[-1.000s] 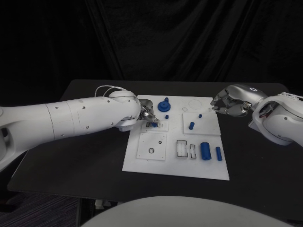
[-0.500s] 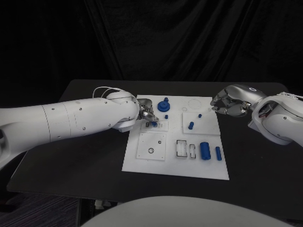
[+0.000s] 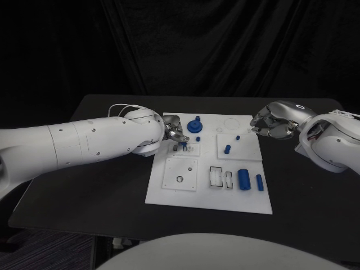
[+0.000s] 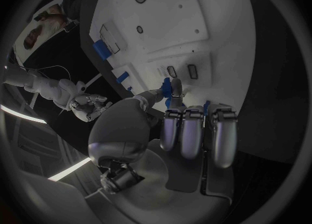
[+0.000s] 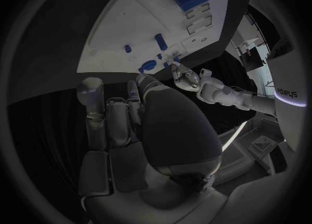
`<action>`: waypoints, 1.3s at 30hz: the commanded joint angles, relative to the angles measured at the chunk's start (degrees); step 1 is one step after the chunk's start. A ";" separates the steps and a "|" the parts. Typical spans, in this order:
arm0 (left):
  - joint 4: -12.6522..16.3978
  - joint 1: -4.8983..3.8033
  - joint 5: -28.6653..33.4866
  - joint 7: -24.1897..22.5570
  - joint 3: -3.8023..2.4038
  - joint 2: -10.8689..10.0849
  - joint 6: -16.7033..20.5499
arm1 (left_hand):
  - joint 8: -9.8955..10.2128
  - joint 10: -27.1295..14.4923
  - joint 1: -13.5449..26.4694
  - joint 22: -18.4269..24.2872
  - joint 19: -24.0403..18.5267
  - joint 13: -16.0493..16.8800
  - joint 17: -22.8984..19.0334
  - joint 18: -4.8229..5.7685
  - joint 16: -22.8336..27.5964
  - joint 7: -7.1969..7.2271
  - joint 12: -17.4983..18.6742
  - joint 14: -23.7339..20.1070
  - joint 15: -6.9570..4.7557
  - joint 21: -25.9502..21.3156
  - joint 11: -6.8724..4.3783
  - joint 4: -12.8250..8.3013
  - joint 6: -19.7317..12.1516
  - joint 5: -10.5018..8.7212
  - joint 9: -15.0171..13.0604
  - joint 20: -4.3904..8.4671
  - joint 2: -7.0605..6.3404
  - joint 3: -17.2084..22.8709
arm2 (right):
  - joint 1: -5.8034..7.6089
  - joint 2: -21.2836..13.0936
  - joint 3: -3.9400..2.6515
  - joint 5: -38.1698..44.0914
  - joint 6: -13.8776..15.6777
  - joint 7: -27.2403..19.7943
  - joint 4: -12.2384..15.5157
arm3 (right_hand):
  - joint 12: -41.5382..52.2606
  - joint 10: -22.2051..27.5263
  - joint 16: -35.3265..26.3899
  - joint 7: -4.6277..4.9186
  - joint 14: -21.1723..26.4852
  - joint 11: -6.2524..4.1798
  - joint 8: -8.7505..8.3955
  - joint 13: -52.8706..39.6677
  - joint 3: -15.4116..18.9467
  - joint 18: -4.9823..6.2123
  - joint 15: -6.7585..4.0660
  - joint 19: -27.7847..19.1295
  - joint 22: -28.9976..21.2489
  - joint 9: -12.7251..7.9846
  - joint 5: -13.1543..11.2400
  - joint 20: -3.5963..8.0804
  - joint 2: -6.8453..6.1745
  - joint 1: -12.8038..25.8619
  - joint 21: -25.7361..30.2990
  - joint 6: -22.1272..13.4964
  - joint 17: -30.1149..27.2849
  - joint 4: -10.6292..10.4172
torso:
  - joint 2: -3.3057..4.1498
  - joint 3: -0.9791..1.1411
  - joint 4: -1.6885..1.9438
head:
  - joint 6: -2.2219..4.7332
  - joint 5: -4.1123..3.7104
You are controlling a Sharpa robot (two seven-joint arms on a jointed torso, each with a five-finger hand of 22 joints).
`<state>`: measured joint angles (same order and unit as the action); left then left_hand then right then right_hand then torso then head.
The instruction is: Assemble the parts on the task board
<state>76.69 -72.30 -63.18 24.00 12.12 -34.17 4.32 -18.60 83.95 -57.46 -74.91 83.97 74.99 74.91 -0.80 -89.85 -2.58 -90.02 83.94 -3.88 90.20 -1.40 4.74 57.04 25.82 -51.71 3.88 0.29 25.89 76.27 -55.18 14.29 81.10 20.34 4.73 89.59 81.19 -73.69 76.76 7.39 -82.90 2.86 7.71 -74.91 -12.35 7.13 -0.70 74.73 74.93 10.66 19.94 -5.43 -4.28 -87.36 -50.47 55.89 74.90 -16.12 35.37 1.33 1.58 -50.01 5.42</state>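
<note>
The white task board (image 3: 170,194) lies mid-table. My left hand (image 3: 172,134) hovers over its far left part and pinches a small blue part (image 4: 166,86) between thumb and a finger, just above a tile with two small dark slots (image 4: 173,71). That same part (image 3: 185,147) sits by the fingertips in the head view. My right hand (image 3: 271,122) hangs beside the board's far right edge with its fingers curled in, and I see nothing in it.
On the board stand a blue knob (image 3: 196,125), small pegs (image 3: 227,149), a thick blue cylinder (image 3: 244,179) and a thinner one (image 3: 260,181). A tile with a round hole (image 3: 179,179) is at the near left. Bare black table (image 3: 91,185) surrounds the board.
My left hand has drawn slightly back toward the far left, away from the slotted tile. The right hand has not moved.
</note>
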 commanded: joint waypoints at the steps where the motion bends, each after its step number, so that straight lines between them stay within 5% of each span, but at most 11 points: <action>1: -0.12 0.26 -0.08 -1.54 -0.04 0.00 2.24 | 0.56 6.05 0.77 -15.09 6.03 15.01 15.09 0.80 -0.15 0.02 0.02 6.06 0.07 -0.20 0.12 0.58 0.04 -2.09 -0.30 -0.03 0.28 0.04 | -0.14 0.00 -0.05 -0.01 -0.49 1.34 0.05 | -0.41 0.41 -0.22 -0.02 0.49 0.13 -0.13 -1.16 -0.27 0.25 -0.04 -0.35 5.23 0.06 -0.26 0.00 0.07 0.42 0.37 0.52 1.18 -0.18 | -0.03 0.07 0.05 | 0.01 -0.07; 24: -0.39 2.58 -0.08 -2.00 -0.04 -0.22 3.59 | 1.43 6.05 1.24 -15.09 6.03 15.01 15.09 0.80 -0.15 -0.17 0.02 6.06 0.21 -0.20 0.29 1.35 -0.15 -5.63 -0.74 -0.17 0.43 -0.55 | -0.14 -0.12 -0.05 -0.81 -1.08 1.71 0.12 | -0.55 0.69 -0.43 -0.04 0.63 0.12 -0.16 -0.94 -0.34 0.33 -0.04 -0.54 5.12 0.06 -0.21 -0.01 0.07 0.42 0.82 0.56 0.95 -0.12 | -0.03 0.00 0.01 | 0.01 0.04; 39: 0.29 3.01 -0.08 -2.41 -0.04 -0.93 4.28 | 2.13 6.05 1.66 -15.09 6.03 15.01 15.09 0.80 -0.15 -0.31 0.02 6.06 0.34 -0.20 0.44 1.78 -0.32 -7.35 -0.93 -0.31 -0.46 -1.76 | -0.14 -0.13 -0.05 -1.34 -1.50 1.87 0.07 | -0.60 0.78 -0.50 -0.03 0.67 0.12 -0.17 -0.87 -0.36 0.35 -0.04 -0.59 5.09 0.06 -0.20 -0.01 0.07 0.44 0.94 0.57 0.88 -0.12 | 0.00 -0.01 0.03 | 0.01 0.03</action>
<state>76.88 -69.51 -63.19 22.47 12.06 -35.07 8.21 -16.69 83.95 -56.14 -74.91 83.97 74.99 74.91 -0.80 -89.85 -2.76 -90.02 83.94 -3.88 90.20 -1.40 6.57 56.82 18.63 -52.68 3.89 0.11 24.52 76.26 -55.24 14.28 80.19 19.29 5.43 89.65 80.98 -73.27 76.53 7.18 -82.43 2.87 7.71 -74.93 -12.35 7.14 -0.75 74.73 74.91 10.66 19.94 -5.43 -4.29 -87.37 -49.85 56.10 74.91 -16.12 35.38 1.32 1.65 -50.01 5.38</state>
